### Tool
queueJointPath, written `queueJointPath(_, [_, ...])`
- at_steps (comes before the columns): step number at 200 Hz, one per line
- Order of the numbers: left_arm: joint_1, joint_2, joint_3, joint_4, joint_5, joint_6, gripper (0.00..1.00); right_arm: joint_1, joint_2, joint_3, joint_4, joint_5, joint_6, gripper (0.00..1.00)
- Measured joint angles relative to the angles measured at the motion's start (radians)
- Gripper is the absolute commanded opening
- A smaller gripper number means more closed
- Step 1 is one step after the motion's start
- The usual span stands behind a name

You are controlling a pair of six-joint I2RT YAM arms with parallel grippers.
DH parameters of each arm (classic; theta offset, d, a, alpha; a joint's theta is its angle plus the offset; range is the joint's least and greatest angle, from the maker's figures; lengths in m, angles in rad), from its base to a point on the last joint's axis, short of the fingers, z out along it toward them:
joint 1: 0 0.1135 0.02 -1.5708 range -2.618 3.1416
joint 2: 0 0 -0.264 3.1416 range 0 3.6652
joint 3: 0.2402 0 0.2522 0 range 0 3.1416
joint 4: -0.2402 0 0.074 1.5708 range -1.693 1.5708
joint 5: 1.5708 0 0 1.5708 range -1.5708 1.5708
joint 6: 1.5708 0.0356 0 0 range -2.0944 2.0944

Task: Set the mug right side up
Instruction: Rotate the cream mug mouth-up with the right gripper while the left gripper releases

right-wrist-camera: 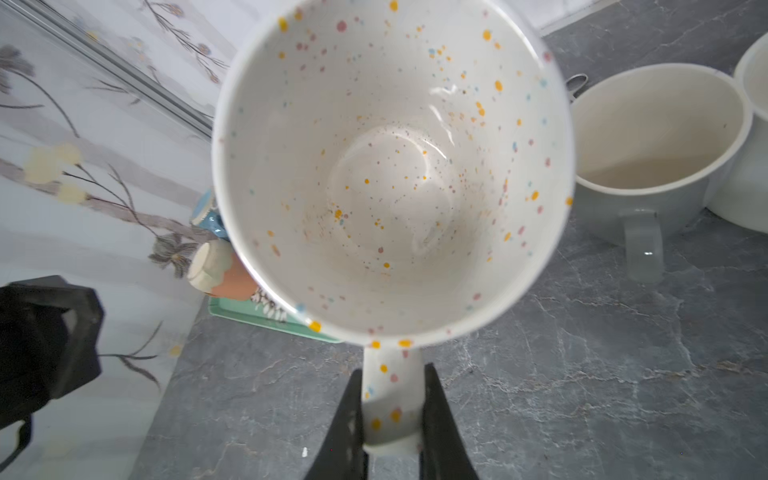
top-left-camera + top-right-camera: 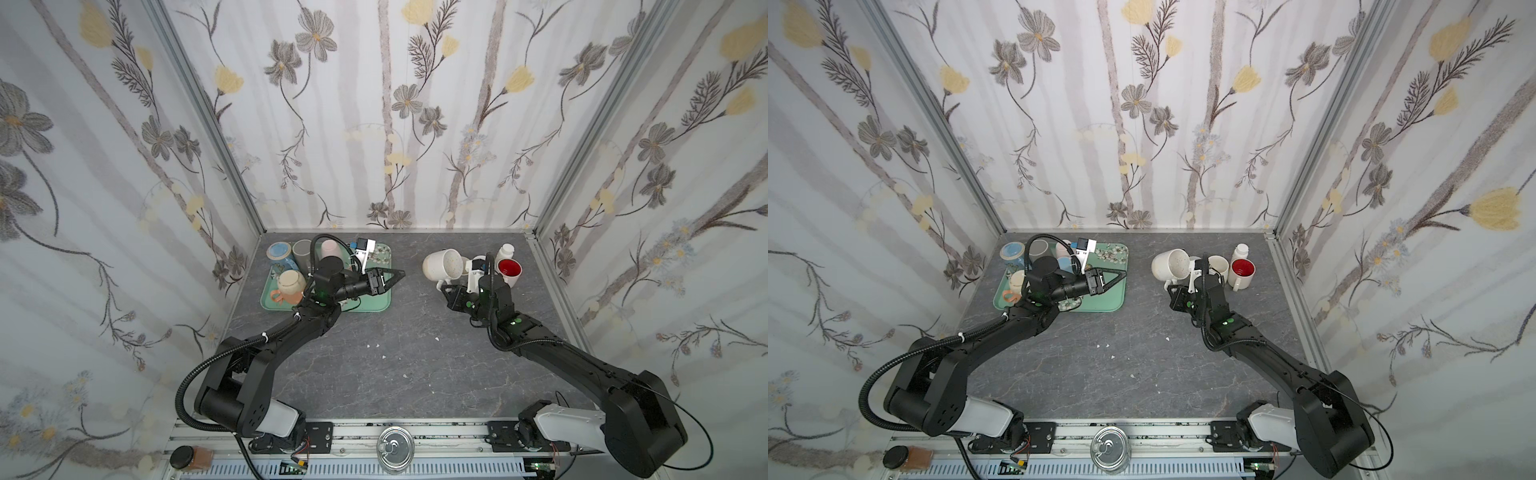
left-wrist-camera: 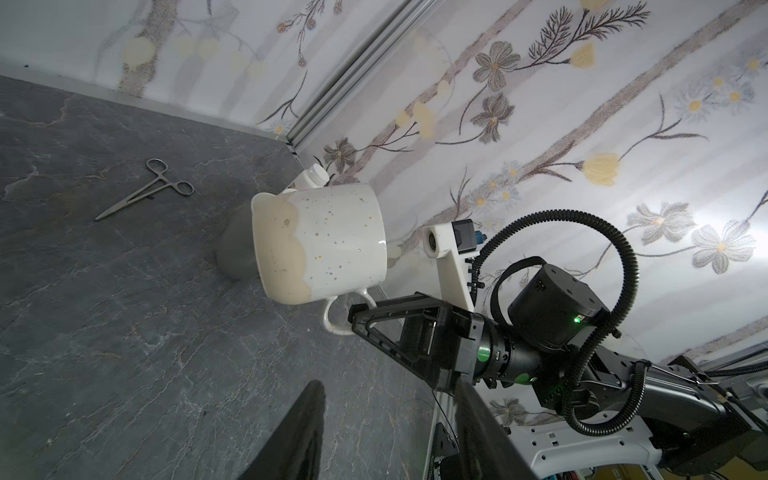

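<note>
One speckled mug is tilted, its handle clamped in the right gripper. Two others, a pale mug and a red mug, stand near it. The left gripper has its jaws apart, empty.

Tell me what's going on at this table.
The right gripper is shut on the handle of the speckled mug, holding it off the table, tipped on its side with the mouth toward the arm; it is not upright yet. The left gripper hangs open and empty over the green tray, where other cups sit.
</note>
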Motion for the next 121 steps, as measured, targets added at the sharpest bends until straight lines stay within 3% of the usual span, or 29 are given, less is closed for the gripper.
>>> queueJointPath(121, [0.08, -0.002, -0.053, -0.013, 0.022, 0.003, 0.49, 0.09, 0.298, 0.202, -0.151, 0.274, -0.076, 0.0])
